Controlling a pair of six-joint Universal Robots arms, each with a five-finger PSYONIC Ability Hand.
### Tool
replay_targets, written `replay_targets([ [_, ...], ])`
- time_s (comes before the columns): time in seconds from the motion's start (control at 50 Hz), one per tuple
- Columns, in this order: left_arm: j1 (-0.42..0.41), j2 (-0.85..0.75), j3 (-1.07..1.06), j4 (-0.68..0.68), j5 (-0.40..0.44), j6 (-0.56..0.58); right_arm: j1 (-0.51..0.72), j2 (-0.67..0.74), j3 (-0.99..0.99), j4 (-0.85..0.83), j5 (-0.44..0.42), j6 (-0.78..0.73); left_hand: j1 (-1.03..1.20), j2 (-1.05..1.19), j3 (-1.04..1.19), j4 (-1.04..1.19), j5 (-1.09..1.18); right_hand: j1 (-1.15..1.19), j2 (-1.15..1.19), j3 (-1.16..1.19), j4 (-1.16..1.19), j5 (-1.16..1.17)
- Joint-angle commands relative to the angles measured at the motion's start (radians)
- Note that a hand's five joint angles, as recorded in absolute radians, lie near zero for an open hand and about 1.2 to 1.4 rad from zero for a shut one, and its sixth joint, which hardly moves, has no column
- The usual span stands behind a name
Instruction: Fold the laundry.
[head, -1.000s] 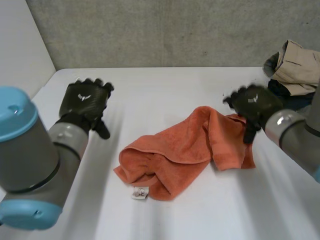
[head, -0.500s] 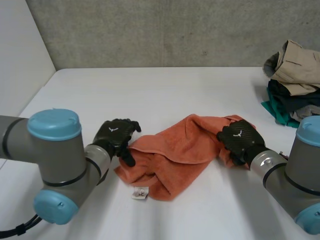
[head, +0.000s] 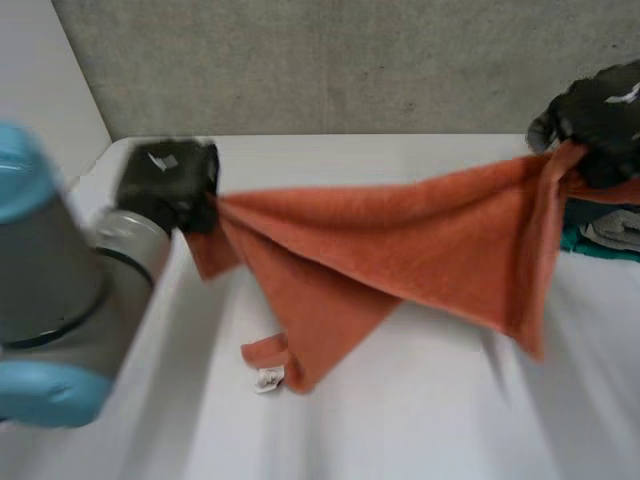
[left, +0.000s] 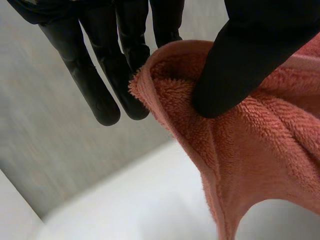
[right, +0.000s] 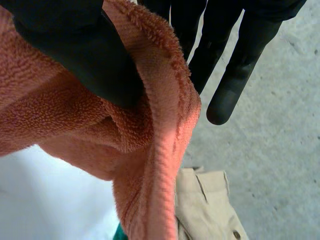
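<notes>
Left hand (head: 165, 185) and right hand (head: 600, 115) each pinch an orange towel (head: 400, 240) end, thumb against fingers.
We see the clothes pile (head: 608, 232) half hidden behind the right hand; towel stretched between hands, lower tip touching the table (head: 420, 430).

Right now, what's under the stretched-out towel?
The towel, pinched by the left hand and right hand, hangs over white table; its tagged corner touches it. The table directly behind the drape is hidden.
</notes>
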Motion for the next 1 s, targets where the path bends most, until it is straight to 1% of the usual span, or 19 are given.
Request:
replay_targets([
  [0.02,0.000,0.181,-0.080,-0.003,0.049,0.159,-0.066,0.172,-0.223,0.312,-0.029,-0.050,0.272,0.203,0.205,0.201,0.273,0.300,0.217,0.213,0.196,0.221],
  [0.06,0.001,0.169,-0.092,-0.005,0.068,0.213,-0.069,0.222,-0.231,0.339,-0.015,-0.078,0.272,0.203,0.205,0.201,0.273,0.300,0.217,0.213,0.196,0.221],
  [0.12,0.004,0.062,-0.105,0.003,0.079,0.311,-0.063,0.314,-0.239,0.350,-0.001,-0.127,0.272,0.203,0.205,0.201,0.273,0.300,0.217,0.213,0.196,0.221],
  [0.16,0.009,-0.062,-0.076,0.017,0.077,0.377,-0.052,0.389,-0.256,0.334,0.005,-0.118,0.272,0.203,0.205,0.201,0.273,0.300,0.217,0.213,0.196,0.221],
  [0.22,0.018,-0.174,0.010,0.056,0.066,0.429,-0.037,0.465,-0.312,0.262,0.016,-0.072,0.272,0.203,0.205,0.201,0.273,0.300,0.217,0.213,0.196,0.221],
  [0.24,0.027,-0.237,0.083,0.089,0.054,0.460,-0.016,0.503,-0.355,0.187,0.031,-0.017,0.272,0.203,0.205,0.201,0.273,0.300,0.217,0.213,0.196,0.221],
  [0.3,0.043,-0.294,0.197,0.142,0.030,0.500,0.026,0.531,-0.406,0.047,0.059,0.083,0.272,0.203,0.205,0.201,0.273,0.300,0.217,0.213,0.196,0.221],
  [0.32,0.050,-0.317,0.275,0.190,0.016,0.519,0.041,0.531,-0.424,-0.067,0.077,0.155,0.272,0.203,0.205,0.201,0.273,0.300,0.217,0.213,0.196,0.221],
  [0.38,0.053,-0.323,0.372,0.292,0.013,0.547,0.054,0.517,-0.426,-0.272,0.089,0.269,0.272,0.203,0.205,0.201,0.273,0.300,0.217,0.213,0.196,0.221],
  [0.4,0.055,-0.319,0.412,0.378,0.011,0.550,0.055,0.499,-0.412,-0.408,0.097,0.339,0.272,0.203,0.205,0.201,0.273,0.300,0.217,0.213,0.196,0.221],
  [0.48,0.038,-0.262,0.412,0.579,0.013,0.561,0.057,0.424,-0.372,-0.608,0.123,0.460,0.272,0.203,0.205,0.201,0.273,0.300,0.217,0.213,0.196,0.221],
  [0.54,0.035,-0.202,0.380,0.636,0.010,0.560,0.052,0.367,-0.372,-0.576,0.129,0.470,0.272,0.203,0.205,0.201,0.273,0.300,0.217,0.213,0.196,0.221],
  [0.62,0.038,-0.122,0.261,0.600,0.011,0.560,0.049,0.313,-0.377,-0.400,0.091,0.465,0.272,0.203,0.205,0.201,0.273,0.300,0.217,0.213,0.196,0.221],
  [0.64,0.035,-0.098,0.209,0.581,0.011,0.557,0.043,0.303,-0.381,-0.307,0.055,0.458,0.272,0.203,0.205,0.201,0.273,0.300,0.217,0.213,0.196,0.221],
  [0.68,0.032,-0.072,0.150,0.563,0.011,0.553,0.038,0.304,-0.389,-0.228,0.018,0.450,0.272,0.203,0.205,0.201,0.273,0.300,0.217,0.213,0.196,0.221],
  [0.7,0.030,-0.043,0.089,0.545,0.011,0.558,0.032,0.305,-0.394,-0.140,-0.013,0.439,0.272,0.203,0.205,0.201,0.273,0.300,0.217,0.213,0.196,0.221],
  [0.84,0.009,0.075,-0.129,0.494,0.011,0.552,-0.026,0.310,-0.414,0.161,-0.056,0.314,0.272,0.203,0.205,0.201,0.273,0.300,0.217,0.213,0.196,0.221],
  [0.9,-0.010,0.091,-0.175,0.485,0.011,0.547,-0.031,0.330,-0.423,0.209,-0.052,0.280,0.272,0.203,0.205,0.201,0.273,0.300,0.217,0.213,0.196,0.221],
  [1.0,-0.046,0.042,-0.206,0.486,0.013,0.549,-0.028,0.483,-0.438,0.220,-0.044,0.252,0.272,0.203,0.205,0.201,0.273,0.300,0.217,0.213,0.196,0.221],
])
